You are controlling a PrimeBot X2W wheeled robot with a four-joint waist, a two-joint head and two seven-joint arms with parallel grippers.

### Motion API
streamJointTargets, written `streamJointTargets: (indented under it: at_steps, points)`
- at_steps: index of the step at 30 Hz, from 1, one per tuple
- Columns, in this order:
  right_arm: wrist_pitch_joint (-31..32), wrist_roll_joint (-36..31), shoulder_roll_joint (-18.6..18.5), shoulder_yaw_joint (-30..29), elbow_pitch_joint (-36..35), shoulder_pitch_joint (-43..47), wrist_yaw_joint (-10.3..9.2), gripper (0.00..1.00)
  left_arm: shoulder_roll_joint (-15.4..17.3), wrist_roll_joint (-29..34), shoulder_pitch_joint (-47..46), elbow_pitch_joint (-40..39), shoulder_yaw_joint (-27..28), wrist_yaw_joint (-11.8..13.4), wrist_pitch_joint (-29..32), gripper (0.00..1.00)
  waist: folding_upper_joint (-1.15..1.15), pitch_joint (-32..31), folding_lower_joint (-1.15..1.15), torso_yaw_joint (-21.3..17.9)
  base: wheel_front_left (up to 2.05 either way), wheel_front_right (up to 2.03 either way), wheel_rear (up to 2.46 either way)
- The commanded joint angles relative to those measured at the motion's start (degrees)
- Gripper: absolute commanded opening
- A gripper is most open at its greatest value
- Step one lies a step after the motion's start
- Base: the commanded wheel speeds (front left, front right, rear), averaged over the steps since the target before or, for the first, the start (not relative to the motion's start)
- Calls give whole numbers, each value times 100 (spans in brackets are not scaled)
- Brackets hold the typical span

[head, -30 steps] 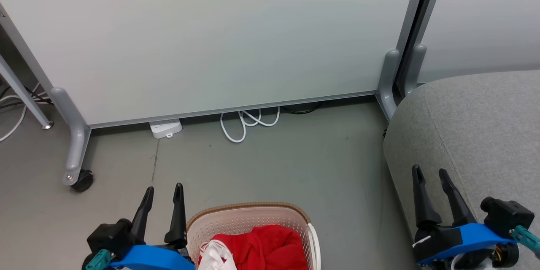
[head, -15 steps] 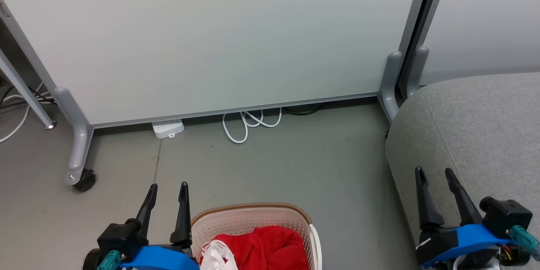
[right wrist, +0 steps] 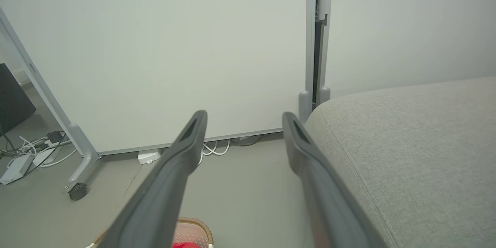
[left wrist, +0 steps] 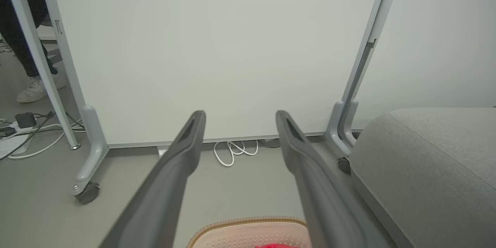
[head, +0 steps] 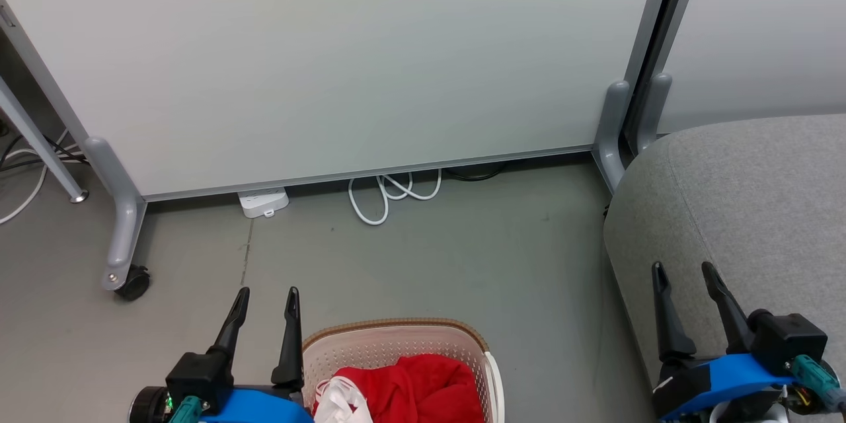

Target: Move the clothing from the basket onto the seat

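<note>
Floor (head: 429, 258): grey and smooth, being crossed by a thin crack (head: 246, 248) beyond the basket's left side.
Basket (head: 396, 332): being carried directly by the floor.
Seat (head: 747, 198): being borne on the floor to the right of the basket, apart from it.
Partition (head: 330, 59): being held up on grey feet beyond the basket, with a black caster (head: 132, 283) being shown to the basket's far left.
Power strip (head: 263, 201): white, being kept at the partition's foot, beyond the basket and to its left.
Cable (head: 386, 193): white, being left coiled loosely straight beyond the basket.
</note>
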Motion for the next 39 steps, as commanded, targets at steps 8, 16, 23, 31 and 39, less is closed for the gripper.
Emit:
streamJointTargets:
  at_steps: [8, 16, 23, 31, 39]
  points:
    - [-79, -290, -28, -14, -33, 42, -2, 100, 17, 247, -75, -23, -47, 45, -97, 100, 0, 12, 0, 8, 0, 0, 0]
    - [-108, -248, -27, 15, 9, 34, -2, 100, 12, 236, -85, 7, -24, 42, -97, 100, 0, 31, 0, 5, 0, 0, 0]
    - [-89, -233, -27, 82, -39, -76, -2, 100, 25, 223, -22, 146, -49, 16, -95, 100, 0, 128, 0, -68, 0, 0, 0]
    - [-127, -268, -24, 471, -398, -660, -2, 100, 132, 184, -334, 626, -117, -79, 66, 100, 0, 947, 0, -465, 0, 0, 0]
    - [-279, -85, -23, 752, -461, -1164, -3, 100, 254, 168, -980, 1557, -168, -221, 344, 100, 0, 1923, 0, -947, 0, 0, 0]
